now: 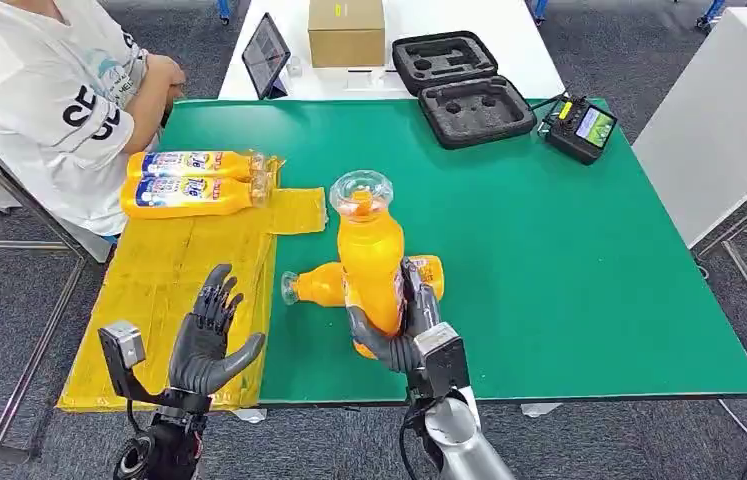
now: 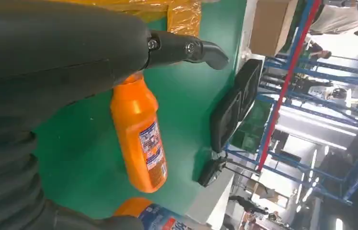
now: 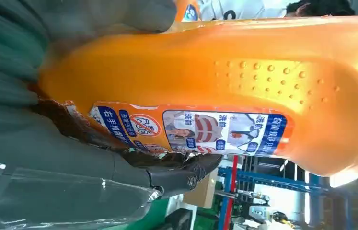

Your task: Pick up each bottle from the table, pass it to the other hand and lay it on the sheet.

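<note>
Orange and upright, the held bottle (image 1: 370,258) is standing in the right hand (image 1: 404,335), which is gripping its lower body above the green worktop (image 1: 589,260), cap up and long axis vertical, seemingly raised for the handover. The left hand (image 1: 207,335) is waiting open with fingers spread over the yellow sheet (image 1: 164,290), likely ready to receive. Another bottle (image 1: 321,285) is lying flat behind, cap pointing left, beside the sheet.

Workshop or lab, blue racking (image 2: 282,91), green worktable (image 1: 569,250), foam equipment case (image 1: 461,88)
</note>
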Controlling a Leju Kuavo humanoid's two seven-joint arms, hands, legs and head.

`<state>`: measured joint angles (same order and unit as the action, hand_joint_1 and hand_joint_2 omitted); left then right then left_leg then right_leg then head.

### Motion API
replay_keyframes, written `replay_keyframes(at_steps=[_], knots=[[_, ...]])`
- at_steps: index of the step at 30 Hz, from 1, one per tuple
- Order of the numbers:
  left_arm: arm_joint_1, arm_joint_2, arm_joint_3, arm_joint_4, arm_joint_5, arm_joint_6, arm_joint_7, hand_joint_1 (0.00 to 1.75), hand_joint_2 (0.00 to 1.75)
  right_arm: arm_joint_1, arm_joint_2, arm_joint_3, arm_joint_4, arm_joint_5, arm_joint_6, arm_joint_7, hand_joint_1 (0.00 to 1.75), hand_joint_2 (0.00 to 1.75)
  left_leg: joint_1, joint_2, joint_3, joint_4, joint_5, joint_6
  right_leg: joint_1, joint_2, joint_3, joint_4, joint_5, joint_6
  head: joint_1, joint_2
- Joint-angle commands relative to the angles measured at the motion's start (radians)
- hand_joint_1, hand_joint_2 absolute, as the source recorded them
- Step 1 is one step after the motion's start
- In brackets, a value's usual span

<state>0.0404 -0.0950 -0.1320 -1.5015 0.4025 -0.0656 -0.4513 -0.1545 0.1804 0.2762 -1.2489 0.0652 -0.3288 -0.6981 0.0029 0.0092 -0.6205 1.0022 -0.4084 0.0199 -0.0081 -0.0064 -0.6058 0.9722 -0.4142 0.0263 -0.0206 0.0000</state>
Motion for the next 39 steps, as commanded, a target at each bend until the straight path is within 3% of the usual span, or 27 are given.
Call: replay_keyframes(at_steps=[1,6,7,11,12,13,16,17,18,19,23,39], knots=[[-0.043,0.034,-0.078,0.095,-0.010,-0.030,0.018,0.00,1.75,-0.066,0.013,0.049,0.163,0.004,0.005,0.000,1.75,1.75,0.000,0.000,0.004,-0.001,-0.001,-0.001,0.000,0.001,0.004,-0.001,-0.001,-0.001,0.000,0.000],[-0.066,0.040,-0.098,0.106,-0.003,-0.049,0.022,0.00,1.75,-0.083,0.011,0.115,0.182,0.043,-0.054,0.000,1.75,1.75,0.001,0.000,0.005,-0.001,-0.002,-0.001,0.000,0.001,0.005,-0.001,-0.001,-0.001,0.000,0.000],[-0.071,0.039,-0.095,0.113,0.007,-0.052,0.028,0.00,1.75,-0.092,0.003,0.156,0.185,0.103,-0.137,0.000,1.75,1.75,0.001,0.000,0.003,-0.001,-0.001,-0.001,0.000,0.001,0.003,-0.001,-0.001,-0.001,0.000,0.000],[-0.092,0.038,-0.096,0.145,0.039,-0.077,0.044,0.00,1.75,-0.122,-0.002,0.253,0.231,0.180,-0.202,0.000,1.75,1.75,0.001,0.001,0.007,-0.001,-0.002,-0.002,0.001,0.002,0.006,-0.001,-0.002,-0.001,0.000,0.000],[-0.108,0.039,-0.102,0.164,0.044,-0.085,0.045,0.00,1.75,-0.141,0.008,0.292,0.289,0.250,-0.260,0.000,1.75,1.75,0.002,0.000,0.011,-0.001,-0.005,-0.003,0.001,0.002,0.011,-0.001,-0.004,-0.002,0.000,0.000],[-0.120,0.039,-0.107,0.176,0.056,-0.097,0.049,0.00,1.75,-0.155,0.026,0.303,0.349,0.292,-0.279,0.000,1.75,1.75,0.001,0.001,0.005,-0.001,-0.001,-0.001,0.000,0.002,0.004,-0.001,-0.001,-0.001,0.000,0.000],[-0.129,0.047,-0.118,0.187,0.093,-0.126,0.056,0.00,1.75,-0.179,0.059,0.309,0.476,0.376,-0.297,0.000,1.75,1.75,0.001,0.000,0.009,-0.002,-0.002,-0.002,0.001,0.002,0.009,-0.002,-0.002,-0.002,0.000,0.000],[-0.129,0.047,-0.118,0.187,0.093,-0.126,0.056,0.00,1.75,-0.179,0.059,0.309,0.476,0.376,-0.297,0.000,1.75,1.75,0.001,0.000,0.004,-0.002,-0.001,-0.001,0.001,0.001,0.004,-0.002,0.000,-0.001,0.000,0.000],[-0.130,0.051,-0.118,0.185,0.096,-0.127,0.057,0.00,1.75,-0.187,0.067,0.281,0.506,0.345,-0.244,0.000,1.75,1.75,0.002,0.000,0.010,-0.002,-0.003,-0.002,0.001,0.002,0.010,-0.003,-0.003,-0.002,0.000,0.000],[-0.130,0.052,-0.116,0.181,0.098,-0.126,0.056,0.00,1.75,-0.189,0.064,0.271,0.506,0.342,-0.256,0.000,1.75,1.75,0.001,-0.001,0.005,-0.002,0.000,-0.001,0.000,0.000,0.004,-0.001,-0.001,-0.001,0.000,0.000],[-0.129,0.053,-0.106,0.176,0.129,-0.136,0.069,0.00,1.75,-0.220,0.066,0.224,0.574,0.328,-0.217,0.000,1.75,1.75,0.001,-0.002,0.007,-0.001,-0.001,-0.001,0.001,-0.001,0.007,-0.001,-0.002,-0.001,0.000,0.000],[-0.109,0.061,-0.126,0.145,0.153,-0.169,0.083,0.00,1.75,-0.212,0.071,0.124,0.562,0.318,-0.210,0.002,1.75,1.75,0.000,0.000,0.002,0.000,0.000,-0.001,0.000,0.000,0.001,0.000,-0.001,0.000,0.000,0.000]])
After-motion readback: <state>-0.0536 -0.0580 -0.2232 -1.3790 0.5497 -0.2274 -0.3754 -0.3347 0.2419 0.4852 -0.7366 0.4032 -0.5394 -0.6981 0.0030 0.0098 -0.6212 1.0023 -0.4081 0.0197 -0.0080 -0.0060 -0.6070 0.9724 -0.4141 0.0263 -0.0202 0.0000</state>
